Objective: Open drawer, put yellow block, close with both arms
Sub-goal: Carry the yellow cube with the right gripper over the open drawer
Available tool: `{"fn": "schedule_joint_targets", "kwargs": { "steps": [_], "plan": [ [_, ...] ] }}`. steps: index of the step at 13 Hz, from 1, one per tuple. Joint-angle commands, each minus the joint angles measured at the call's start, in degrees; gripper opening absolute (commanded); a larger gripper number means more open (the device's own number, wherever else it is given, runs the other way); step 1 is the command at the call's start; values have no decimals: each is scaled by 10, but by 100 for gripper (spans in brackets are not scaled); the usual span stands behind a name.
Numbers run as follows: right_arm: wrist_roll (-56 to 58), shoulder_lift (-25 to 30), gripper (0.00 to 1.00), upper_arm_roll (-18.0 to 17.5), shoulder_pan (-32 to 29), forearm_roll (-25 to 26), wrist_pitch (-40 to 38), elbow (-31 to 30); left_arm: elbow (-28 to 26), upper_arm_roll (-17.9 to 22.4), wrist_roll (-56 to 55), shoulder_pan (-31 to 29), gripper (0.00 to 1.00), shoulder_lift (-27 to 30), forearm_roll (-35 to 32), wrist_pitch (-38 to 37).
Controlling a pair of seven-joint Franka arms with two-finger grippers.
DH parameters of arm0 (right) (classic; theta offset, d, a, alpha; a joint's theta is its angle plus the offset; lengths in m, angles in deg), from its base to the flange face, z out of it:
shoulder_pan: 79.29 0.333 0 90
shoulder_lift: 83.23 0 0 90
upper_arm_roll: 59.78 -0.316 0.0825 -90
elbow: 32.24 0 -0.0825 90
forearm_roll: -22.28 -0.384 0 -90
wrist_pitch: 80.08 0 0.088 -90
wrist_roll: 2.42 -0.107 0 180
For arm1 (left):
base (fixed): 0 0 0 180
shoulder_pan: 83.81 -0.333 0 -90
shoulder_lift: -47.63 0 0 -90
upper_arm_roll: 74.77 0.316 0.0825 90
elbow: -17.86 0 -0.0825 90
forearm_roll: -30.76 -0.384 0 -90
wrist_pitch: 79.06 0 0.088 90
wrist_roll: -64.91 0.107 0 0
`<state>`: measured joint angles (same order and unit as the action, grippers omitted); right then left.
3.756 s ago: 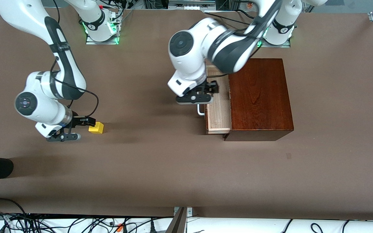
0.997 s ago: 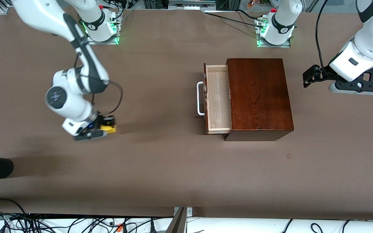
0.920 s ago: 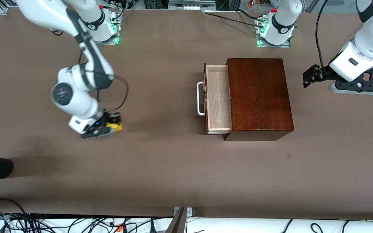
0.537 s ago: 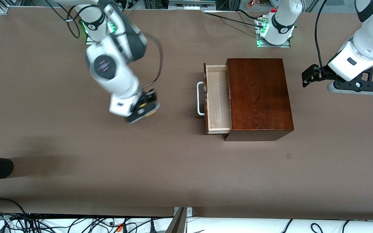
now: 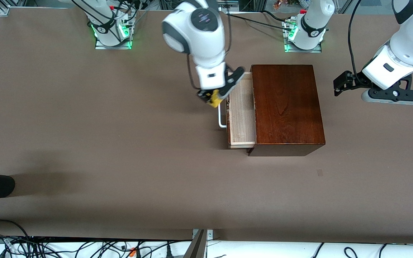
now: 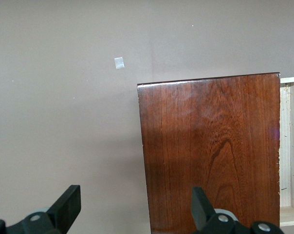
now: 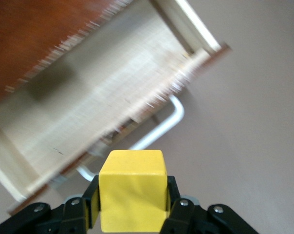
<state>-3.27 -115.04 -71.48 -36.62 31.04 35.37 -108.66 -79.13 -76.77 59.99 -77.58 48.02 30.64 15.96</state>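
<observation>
1. Your yellow block (image 5: pixel 214 100) is clamped in the right claw (image 5: pixel 216 96), in the air over the drawer's white handle (image 5: pixel 221 118).
2. The drawer (image 5: pixel 242 114) stands open near the counter's (image 5: pixel 120 179) robot-side edge; carry the block fully over the tray, probably slightly lower, before releasing.
3. The left claw (image 5: pixel 340 85), fingers apart, waits above the counter's left-arm edge.

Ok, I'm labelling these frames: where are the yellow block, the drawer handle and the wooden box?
yellow block (image 7: pixel 132 187): right wrist view, its front face.
drawer handle (image 5: pixel 221 118): front view, the white bar.
wooden box (image 5: pixel 287 104): front view, its top.
</observation>
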Motion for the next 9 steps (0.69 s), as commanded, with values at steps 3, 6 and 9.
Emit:
{"fn": "schedule_joint_targets", "kwargs": {
  "steps": [3, 6, 9],
  "plan": [
    [16, -58, 15, 6, 56, 42, -48, 107, 11, 1, 11, 1, 100, 2, 7, -16],
    [95, -80, 15, 6, 69, 60, -62, 131, 12, 0, 10, 2, 100, 2, 7, -16],
    [147, -94, 15, 7, 70, 66, -62, 142, 12, 0, 11, 2, 100, 2, 7, -16]
  ]
}}
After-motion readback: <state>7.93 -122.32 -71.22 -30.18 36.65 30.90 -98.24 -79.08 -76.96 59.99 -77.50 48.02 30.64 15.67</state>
